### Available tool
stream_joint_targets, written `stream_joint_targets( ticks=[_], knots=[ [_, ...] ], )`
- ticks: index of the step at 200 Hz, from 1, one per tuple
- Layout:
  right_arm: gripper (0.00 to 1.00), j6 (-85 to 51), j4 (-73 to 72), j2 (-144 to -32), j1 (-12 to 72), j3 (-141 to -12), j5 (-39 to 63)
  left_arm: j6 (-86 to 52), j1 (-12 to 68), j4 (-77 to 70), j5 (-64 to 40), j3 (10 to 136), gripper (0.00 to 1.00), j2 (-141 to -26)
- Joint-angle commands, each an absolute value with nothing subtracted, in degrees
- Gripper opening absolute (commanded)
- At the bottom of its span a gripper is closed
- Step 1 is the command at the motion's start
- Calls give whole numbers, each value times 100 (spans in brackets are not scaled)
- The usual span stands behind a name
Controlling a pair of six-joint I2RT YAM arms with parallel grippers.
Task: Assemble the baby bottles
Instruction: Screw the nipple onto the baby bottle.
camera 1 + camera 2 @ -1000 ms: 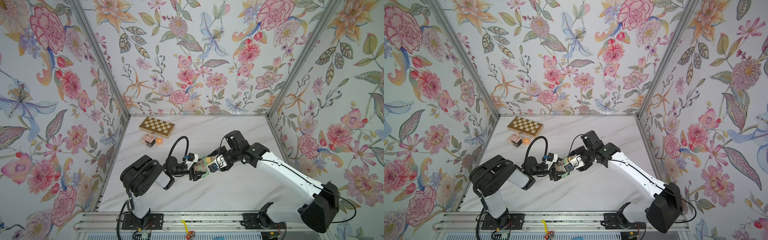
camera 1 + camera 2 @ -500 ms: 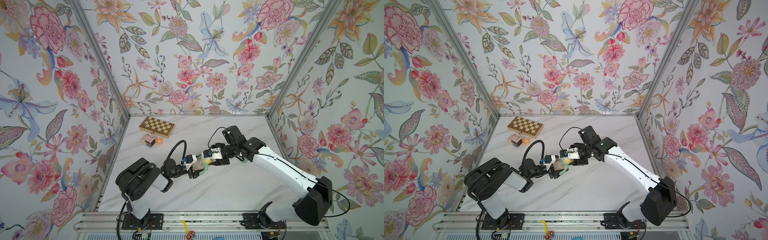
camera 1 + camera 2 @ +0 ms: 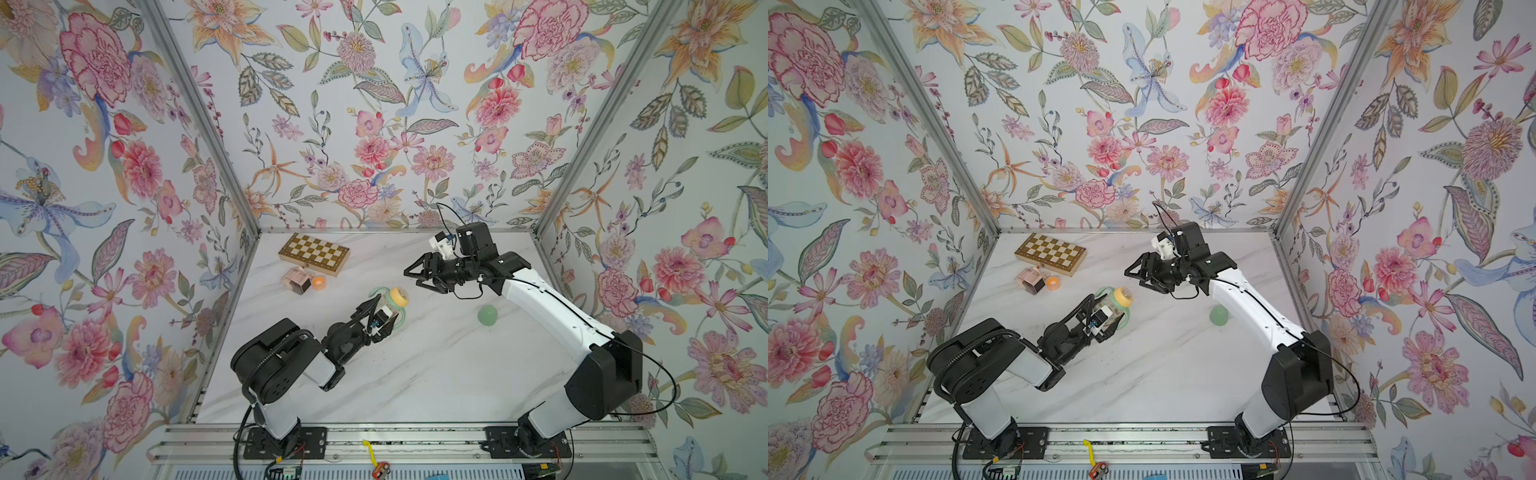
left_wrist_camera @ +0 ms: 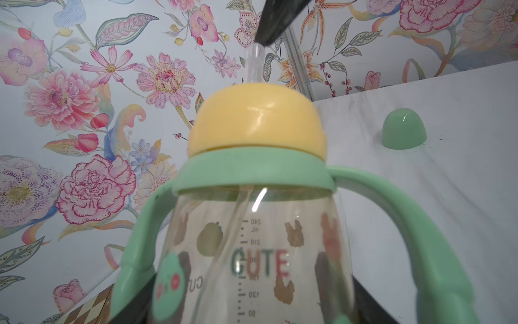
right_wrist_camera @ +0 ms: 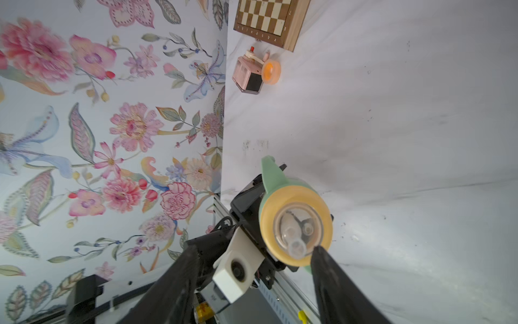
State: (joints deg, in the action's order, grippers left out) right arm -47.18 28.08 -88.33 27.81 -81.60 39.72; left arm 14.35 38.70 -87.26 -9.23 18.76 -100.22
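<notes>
since a second ago the right gripper (image 3: 411,277) has backed off the yellow collar (image 3: 400,296), where it had been pressed in close, and its jaws have spread wider. the left arm has carried the bottle a little toward the back of the table (image 3: 415,374).

at the back left lies a chessboard (image 3: 314,254). just in front of it stands a pink-and-brown box-shaped object (image 3: 297,280), with a small orange round piece (image 3: 318,283) right beside it.

nearer the middle, the left gripper (image 3: 380,318) is clamped on the bottle body (image 4: 260,252). it holds the body tilted, with the collar end pointing up toward the back right. the pale green handle ring (image 4: 252,174) sits on the neck, its two handles curving down either side. the yellow collar sits on top of the ring with the clear nipple (image 4: 253,64) sticking out.

to the right of the collar, the right gripper hangs above the table with its jaws well apart and nothing between them. both top views show a gap between it and the collar. in the right wrist view one dark finger (image 5: 336,280) lines up close to the nipple tip.

further right, the pale green dome cap (image 3: 487,315) rests alone on the table, well apart from both grippers.
</notes>
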Motion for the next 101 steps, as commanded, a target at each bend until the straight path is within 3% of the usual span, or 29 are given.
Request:
stream_joint_targets(
  ticks=[1,18,34,48,61,101],
  knots=[
    [70,-4851,2465,-8222,2506,-7996,4213,1291,3933,-9842,-1214,1819,0,-9793],
    [69,-3153,2827,-8024,2290,-8073,4288,892,3903,-9748,-1779,1802,0,-9588],
    [69,214,3660,-7759,2503,-8225,4010,-13,3693,-9795,-3021,1883,0,-9459],
    [74,3263,3740,-7041,2814,-7366,3771,-571,3645,-10021,-3770,1957,0,-9457],
    [85,5113,3295,-6404,3037,-6480,3227,-954,3622,-10043,-4412,2091,0,-9495],
    [87,7207,2893,-6422,3089,-6171,2516,-1177,3621,-9689,-4921,2325,0,-9671]
  ],
)
